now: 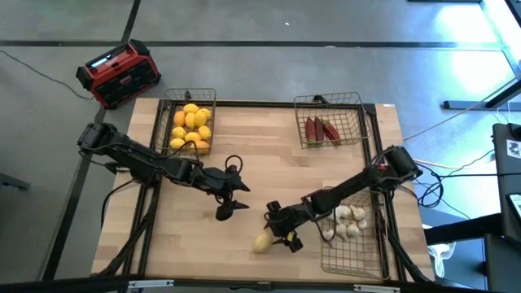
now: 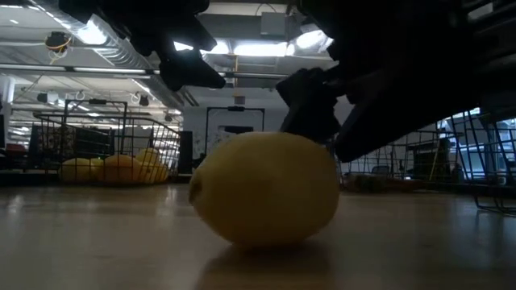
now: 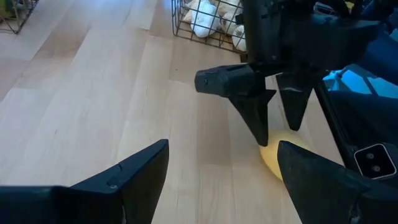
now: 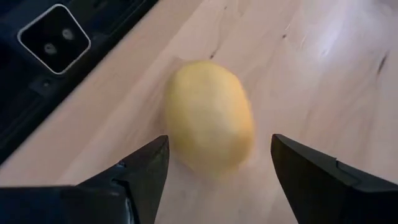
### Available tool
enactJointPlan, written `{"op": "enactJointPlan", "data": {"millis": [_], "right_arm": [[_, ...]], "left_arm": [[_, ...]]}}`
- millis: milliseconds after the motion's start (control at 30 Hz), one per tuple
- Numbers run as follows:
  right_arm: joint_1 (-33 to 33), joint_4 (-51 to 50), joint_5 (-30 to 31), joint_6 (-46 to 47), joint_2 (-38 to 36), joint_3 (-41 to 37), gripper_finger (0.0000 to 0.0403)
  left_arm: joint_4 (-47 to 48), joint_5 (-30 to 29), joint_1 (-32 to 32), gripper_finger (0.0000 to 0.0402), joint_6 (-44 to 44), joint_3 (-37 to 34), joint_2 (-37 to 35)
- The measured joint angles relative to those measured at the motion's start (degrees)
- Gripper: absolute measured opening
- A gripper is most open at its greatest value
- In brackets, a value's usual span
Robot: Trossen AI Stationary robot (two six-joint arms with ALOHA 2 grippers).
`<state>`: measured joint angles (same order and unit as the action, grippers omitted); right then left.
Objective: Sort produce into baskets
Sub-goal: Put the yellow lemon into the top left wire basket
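Note:
One yellow lemon [image 1: 262, 242] lies on its side on the bare wood near the table's front edge, large in the low view [image 2: 266, 187]. My right gripper [image 1: 282, 233] stands open just right of it and slants down at it. In the right wrist view [image 4: 221, 168] the lemon [image 4: 211, 115] shows just beyond the gap between the fingers, with no contact visible. My left gripper [image 1: 232, 199] hangs open over the table's middle with nothing between its fingers. Its wrist view shows the right gripper [image 3: 273, 118] over the lemon [image 3: 277, 158].
A wire basket [image 1: 173, 104] with several lemons stands at the far left. A second basket [image 1: 352, 102] holds dark red pieces at the far right. A third basket [image 1: 342, 262] holds white bulbs at the near right. A red-and-black box [image 1: 120, 73] sits beyond the table's far left corner.

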<state>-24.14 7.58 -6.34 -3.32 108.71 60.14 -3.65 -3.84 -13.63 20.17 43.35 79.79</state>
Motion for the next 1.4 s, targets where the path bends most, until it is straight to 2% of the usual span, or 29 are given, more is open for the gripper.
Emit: {"op": "enactJointPlan", "data": {"millis": [200,733,1000,1267,1400], "right_arm": [[1.52,2.25,-2.92,-3.11,1.20,0.00,0.0278],[2.93,13.66,-14.98,-1.12,6.72,0.00,0.0270],[2.84,14.65,-14.89,0.76,6.71,0.02,0.0222],[3.57,11.84,-14.85,1.74,5.91,0.02,0.0218],[4.40,5.00,-10.65,1.78,3.10,0.02,0.0218]], "left_arm": [[-0.01,0.00,0.00,0.0294,0.77,0.00,0.00],[0.01,0.00,0.00,0.0294,1.62,-0.04,-0.02],[0.01,0.00,-0.35,0.0294,1.98,-0.04,-0.02],[0.04,0.00,-0.33,0.0294,1.98,-0.04,-0.02],[0.17,0.00,-0.33,0.0294,1.96,-0.04,-0.02]]}}
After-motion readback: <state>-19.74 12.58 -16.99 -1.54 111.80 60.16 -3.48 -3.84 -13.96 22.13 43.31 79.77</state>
